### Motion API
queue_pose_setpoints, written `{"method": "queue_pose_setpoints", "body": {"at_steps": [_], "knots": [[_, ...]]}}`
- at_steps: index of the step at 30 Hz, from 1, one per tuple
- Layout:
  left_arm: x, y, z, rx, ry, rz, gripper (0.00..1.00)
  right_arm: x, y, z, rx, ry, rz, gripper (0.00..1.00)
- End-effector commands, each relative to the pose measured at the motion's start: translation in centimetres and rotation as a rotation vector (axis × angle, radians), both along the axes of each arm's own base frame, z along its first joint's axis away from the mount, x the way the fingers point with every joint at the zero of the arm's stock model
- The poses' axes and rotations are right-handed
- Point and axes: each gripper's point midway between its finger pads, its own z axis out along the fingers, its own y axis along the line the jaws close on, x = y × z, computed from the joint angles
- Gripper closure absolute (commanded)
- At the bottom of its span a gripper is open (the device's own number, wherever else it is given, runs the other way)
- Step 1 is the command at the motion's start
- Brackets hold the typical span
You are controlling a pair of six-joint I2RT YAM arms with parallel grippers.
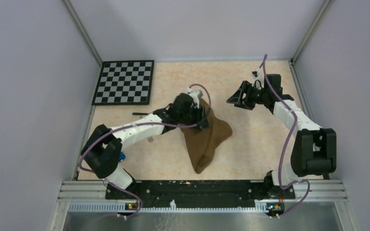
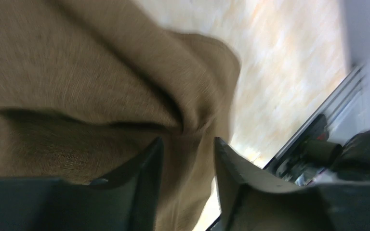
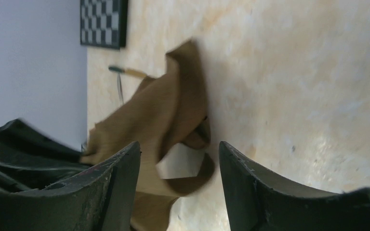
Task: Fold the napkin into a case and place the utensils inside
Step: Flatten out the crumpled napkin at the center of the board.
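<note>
- Brown cloth, the napkin (image 1: 207, 139), sits bunched in the middle of the table (image 1: 260, 144), its far edge under the open left gripper (image 1: 201, 118).
- The left wrist view is blurred, but it shows that pincer open over the napkin.
- The right gripper (image 1: 233, 98) hangs well apart to the right, fingers spread wide.
- The knife-like utensil (image 3: 127, 72) lies beyond the napkin, its gold blade meeting the cloth's edge; a thin grey line beside it is too faint to name.
- The checkerboard (image 1: 124, 82) is cut off in the right wrist view.
- A blue toy (image 1: 121, 156) is half hidden behind the left arm's elbow.
</note>
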Motion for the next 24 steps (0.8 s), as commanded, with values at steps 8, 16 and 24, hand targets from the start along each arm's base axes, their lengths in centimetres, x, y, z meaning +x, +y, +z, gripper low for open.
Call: {"method": "queue_pose_setpoints", "body": {"at_steps": [8, 16, 24], "knots": [[-3.6, 3.3, 0.9, 0.126, -0.081, 0.064, 0.02, -4.5, 0.3, -3.2, -0.205, -0.020, 0.076, 0.37], [-3.9, 1.7, -0.1, 0.143, 0.028, 0.028, 0.19, -9.3, 4.6, -4.0, -0.018, 0.014, 0.208, 0.47], [-4.6, 1.8, -0.1, 0.124, 0.039, 0.016, 0.08, -10.6, 5.8, -6.4, 0.014, 0.070, 0.237, 0.60]]}}
